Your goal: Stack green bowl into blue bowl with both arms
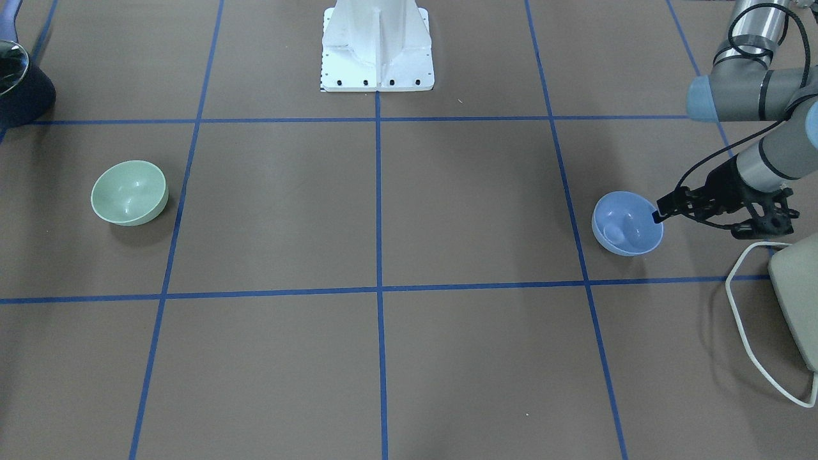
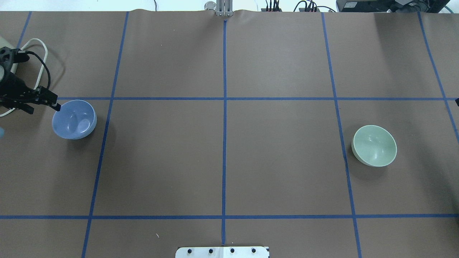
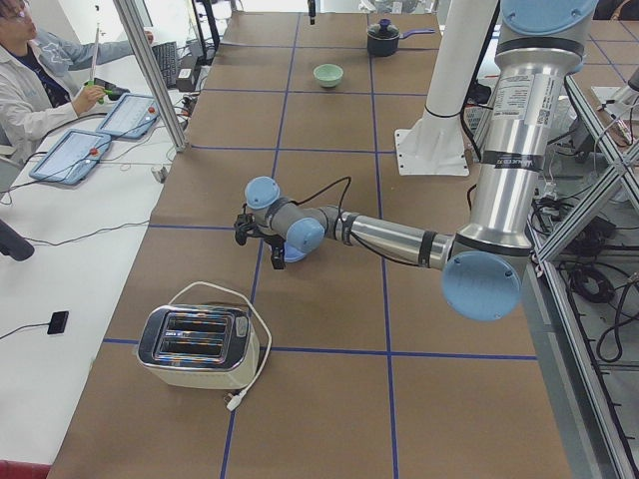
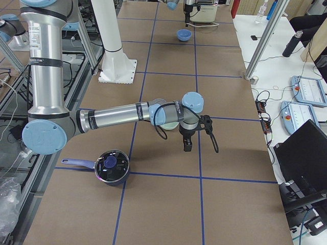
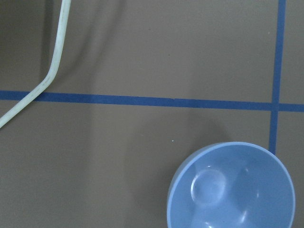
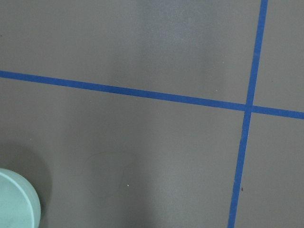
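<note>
On the table (image 2: 222,161), left side: blue bowl (image 2: 74,119), left gripper (image 2: 56,105) above and beside it. Both grippers are open. Far right, the green bowl (image 2: 374,146): we judge it light and slick; pinch the rim.

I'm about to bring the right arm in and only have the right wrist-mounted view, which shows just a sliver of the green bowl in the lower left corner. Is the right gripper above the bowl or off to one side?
Observer: Off to one side. The right gripper points down, apart from the green bowl, on the side toward the right end of the table.
Operator: And where is the left arm?
Observer: The left gripper is above and beside the blue bowl, near the table's left end. It is open, not clamped on the rim.
</note>
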You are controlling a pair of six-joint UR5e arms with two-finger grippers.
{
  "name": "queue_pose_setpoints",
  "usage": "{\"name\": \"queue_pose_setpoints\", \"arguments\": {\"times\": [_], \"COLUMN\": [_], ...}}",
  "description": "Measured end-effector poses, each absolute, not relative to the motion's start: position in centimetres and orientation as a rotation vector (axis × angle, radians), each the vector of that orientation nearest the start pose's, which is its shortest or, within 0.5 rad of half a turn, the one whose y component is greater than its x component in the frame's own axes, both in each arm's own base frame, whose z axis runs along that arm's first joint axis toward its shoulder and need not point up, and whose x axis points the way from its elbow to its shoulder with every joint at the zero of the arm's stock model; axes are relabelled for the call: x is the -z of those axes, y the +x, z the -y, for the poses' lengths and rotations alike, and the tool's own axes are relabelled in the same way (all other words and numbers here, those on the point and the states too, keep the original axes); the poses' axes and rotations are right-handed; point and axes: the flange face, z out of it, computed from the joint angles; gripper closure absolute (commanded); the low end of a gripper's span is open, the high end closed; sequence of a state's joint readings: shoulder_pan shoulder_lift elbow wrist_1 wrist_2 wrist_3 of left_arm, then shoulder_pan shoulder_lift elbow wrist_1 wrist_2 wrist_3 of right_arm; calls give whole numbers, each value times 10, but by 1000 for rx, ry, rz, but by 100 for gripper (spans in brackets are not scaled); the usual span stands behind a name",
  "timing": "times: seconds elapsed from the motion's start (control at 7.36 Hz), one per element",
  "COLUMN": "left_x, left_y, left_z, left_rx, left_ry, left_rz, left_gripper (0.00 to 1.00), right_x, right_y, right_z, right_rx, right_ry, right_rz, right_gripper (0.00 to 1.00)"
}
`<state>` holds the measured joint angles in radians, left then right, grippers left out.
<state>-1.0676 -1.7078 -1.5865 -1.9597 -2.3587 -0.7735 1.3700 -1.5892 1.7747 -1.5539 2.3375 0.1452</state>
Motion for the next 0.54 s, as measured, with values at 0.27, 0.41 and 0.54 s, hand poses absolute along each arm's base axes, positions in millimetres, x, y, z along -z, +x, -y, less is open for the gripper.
{"name": "queue_pose_setpoints", "arguments": {"times": [0.27,0.41,0.54], "left_x": [-533,-537,-541], "left_y": [234,238,241], "left_z": [524,523,522], "left_rx": [43,41,39], "left_ry": [-53,-58,-61], "left_rz": [-919,-918,-917], "left_gripper": [21,25,27], "right_x": [-565,-565,-565], "right_y": [-35,-35,-36], "right_z": [493,493,493], "right_rx": [135,136,137], "right_ry": [59,60,60], "right_rz": [785,785,785], "right_gripper": [0,0,0]}}
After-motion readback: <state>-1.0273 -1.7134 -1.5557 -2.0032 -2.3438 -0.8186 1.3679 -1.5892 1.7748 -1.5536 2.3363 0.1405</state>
